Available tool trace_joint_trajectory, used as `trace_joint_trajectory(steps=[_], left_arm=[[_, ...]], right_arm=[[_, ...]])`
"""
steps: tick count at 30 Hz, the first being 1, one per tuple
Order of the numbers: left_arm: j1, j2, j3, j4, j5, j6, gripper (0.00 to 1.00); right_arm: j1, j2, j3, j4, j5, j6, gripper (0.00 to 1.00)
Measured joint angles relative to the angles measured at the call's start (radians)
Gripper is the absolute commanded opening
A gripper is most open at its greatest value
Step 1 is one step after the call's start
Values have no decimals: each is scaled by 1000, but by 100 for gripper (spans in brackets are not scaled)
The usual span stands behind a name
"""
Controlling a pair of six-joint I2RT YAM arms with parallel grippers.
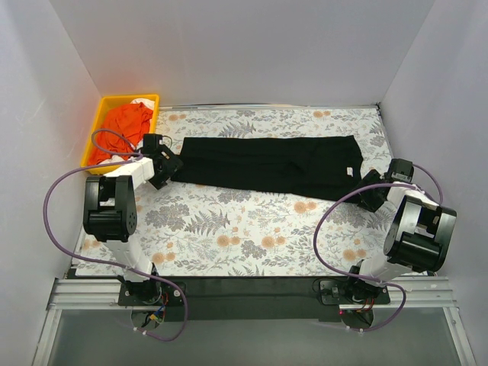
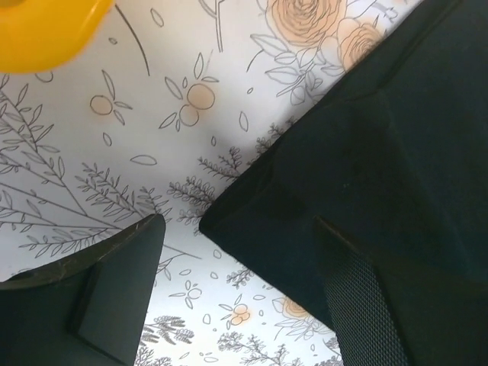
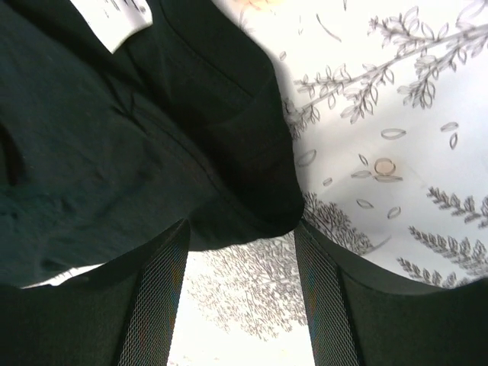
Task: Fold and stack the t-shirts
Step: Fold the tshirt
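Purple cables point(image 1: 52, 200) loop out from the arm bases at the near edge of the floral worktop point(image 1: 252, 229). Beyond them, the left pincer point(image 1: 169, 165) sits at the left end of the black t-shirt point(image 1: 267, 164) and the right pincer point(image 1: 366, 187) at its right end. The shirt lies flat across the far half of the worktop, folded into a long band.

In the left wrist view that pincer is released. Its fingers point(image 2: 114, 297) stand wide apart, one over bare worktop and the other over the cloth, with a corner of the shirt between them. Whether the second finger touches the cloth cannot be told.

The right pincer is released too, with a rounded fold of the shirt's edge just past the gap between its fingers. A white neck label point(image 3: 114, 19) is cut off by the top of that view, its print too blurred to read.

In the far left corner a yellow tray point(image 1: 130, 97) holds bunched orange cloth point(image 1: 126, 122). The left arm and its cable cover part of the tray's near end, and what garment lies inside cannot be made out.
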Motion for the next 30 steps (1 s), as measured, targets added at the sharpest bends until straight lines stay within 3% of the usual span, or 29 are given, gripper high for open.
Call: trace_joint_trajectory(steps=[4,14,20,23,24,26,30], left_arm=[[0,14,10,17,5,-5,68],[3,34,12,53,15,-6,50],[3,39,2,61,24,-10,22],[5,41,-10,71,26,-8,3],[5,42,-12,73,27,-8,0],[5,42,-12,73,26,-3,0],[5,42,-4,50,12,9,0]], right_arm=[[-3,8,-11,57,-5,24,54],[-5,29,-34,184,-17,60,50],[-6,43,-37,202,-4,65,33],[-6,53,-37,206,11,63,17],[-6,56,-37,207,13,61,7],[-6,60,-37,207,17,52,1],[-12,60,-25,182,35,27,1]])
